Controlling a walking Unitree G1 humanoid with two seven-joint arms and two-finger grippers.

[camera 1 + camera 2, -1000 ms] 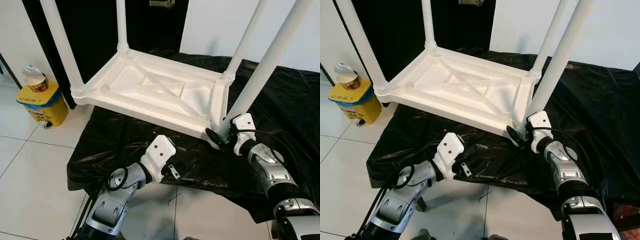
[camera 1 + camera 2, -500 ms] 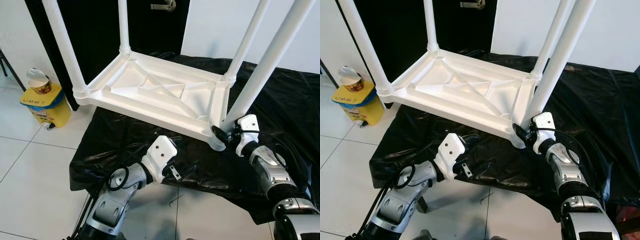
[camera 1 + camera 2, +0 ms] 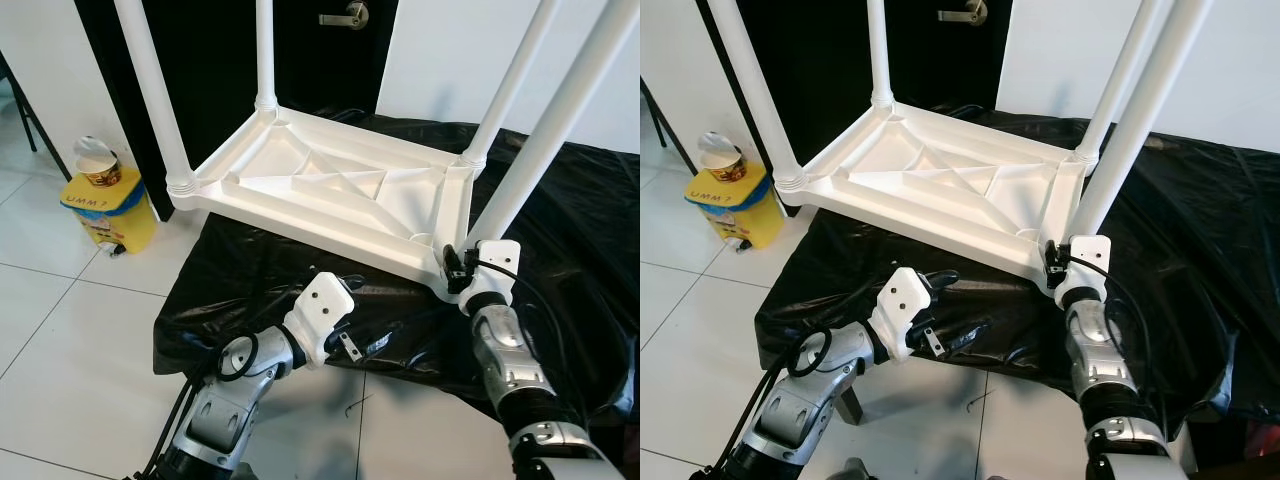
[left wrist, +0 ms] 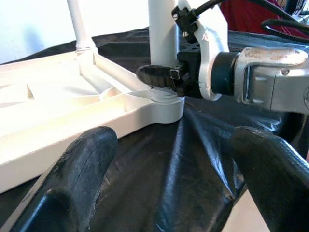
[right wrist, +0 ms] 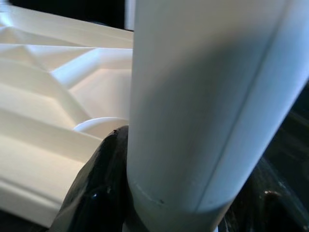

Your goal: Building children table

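My right jaws (image 4: 161,79) pinch the upright leg (image 3: 545,150) at the upturned table (image 3: 330,195) corner; my left jaws (image 4: 174,164), spread, wait to the left of that corner.

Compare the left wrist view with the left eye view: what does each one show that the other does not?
The left wrist view shows from near how the right claw grips the base of the near table leg. The left eye view adds the yellow bin, the cup on it, the black door and the tiled floor. Both show the upturned white table on the black sheet.
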